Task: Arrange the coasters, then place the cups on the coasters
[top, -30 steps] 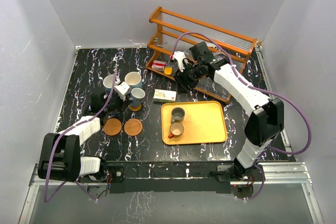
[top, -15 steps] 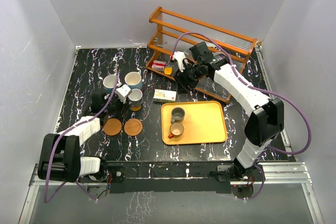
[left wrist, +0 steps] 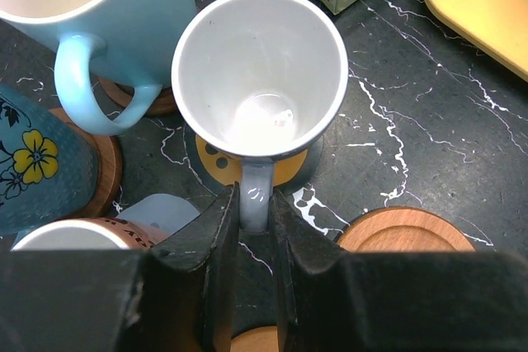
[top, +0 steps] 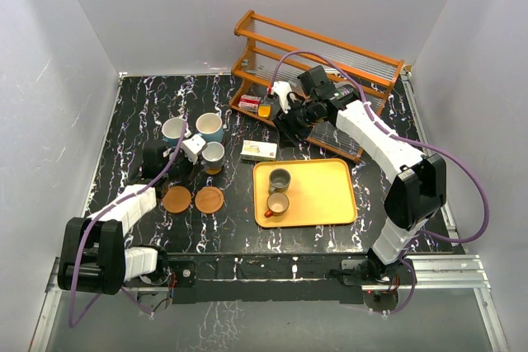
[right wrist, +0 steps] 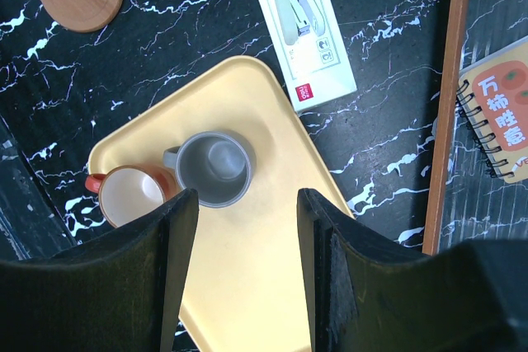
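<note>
Three down, three to go, by our count. The left gripper (left wrist: 252, 204) has its fingers pressed onto the handle of a white cup (left wrist: 260, 80). The cup stands upright on a thin orange coaster (left wrist: 290, 172) near the left middle of the black marbled table (top: 148, 105).

Just beside it, a glossy light blue mug (left wrist: 124, 6) sits on a dark brown coaster (left wrist: 161, 105). A third cup (top: 173, 129) stands close behind. From overhead we cannot be sure its coaster lies squarely under it.

Nearer the arms, one bare wooden coaster (top: 176, 199) and a second bare coaster (top: 209, 199) lie flat side by side, waiting for cups. We cannot find a sixth disc in these views.

On the smooth yellow tray (top: 330, 204), a matte grey cup (top: 280, 179) and an orange-brown cup (top: 277, 204) stand upright, touching or nearly so. Neither has been moved to a coaster yet.

The right gripper (right wrist: 246, 199) hangs above the tray with its fingers spread and nothing between them.

The cups look like glazed ceramic, round-walled with looped handles. The coasters are flat discs, the bare ones with a faint wood grain.
</note>
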